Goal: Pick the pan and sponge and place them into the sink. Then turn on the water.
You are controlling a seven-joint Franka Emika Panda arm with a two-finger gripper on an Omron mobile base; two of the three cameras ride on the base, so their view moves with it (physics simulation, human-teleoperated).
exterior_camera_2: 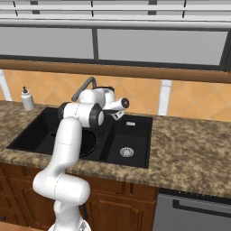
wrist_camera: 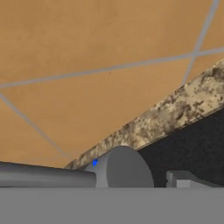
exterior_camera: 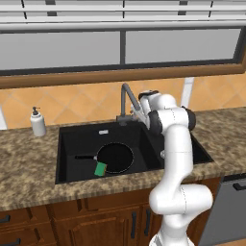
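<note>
Granite counter (exterior_camera: 29, 158) ran under an orange tile backsplash (exterior_camera: 86, 103) and a wide window — you were parked square on the black double sink (exterior_camera: 65, 139).

Left to right in the left base view: soap dispenser (exterior_camera: 38, 122) stood on the counter, clear of the work. Pan (exterior_camera: 115, 157) lay flat in the large basin, handle pointing left. Sponge (exterior_camera: 100, 168) sat in the same basin, touching or overlapping the pan's front rim — can't tell which. Faucet (exterior_camera: 126, 98) rose behind the sink at the divider, and your gripper (exterior_camera: 140, 114) was right up beside it. Small basin with its metal drain (exterior_camera_2: 127, 152) was further right.

So both placements looked done; the step in hand was the water. No stream was visible from the spout in either base view.

Jaws were spread wide, holding nothing. In the hand view the camera looked past the faucet's grey base (wrist_camera: 124, 168) and its lever (wrist_camera: 46, 175) at the tiles; only one fingertip was visible, so contact with the lever couldn't be confirmed.

Next move, as I judge it: you needed to get a finger against that lever and swing it. Watch for slipping off the rounded base.
</note>
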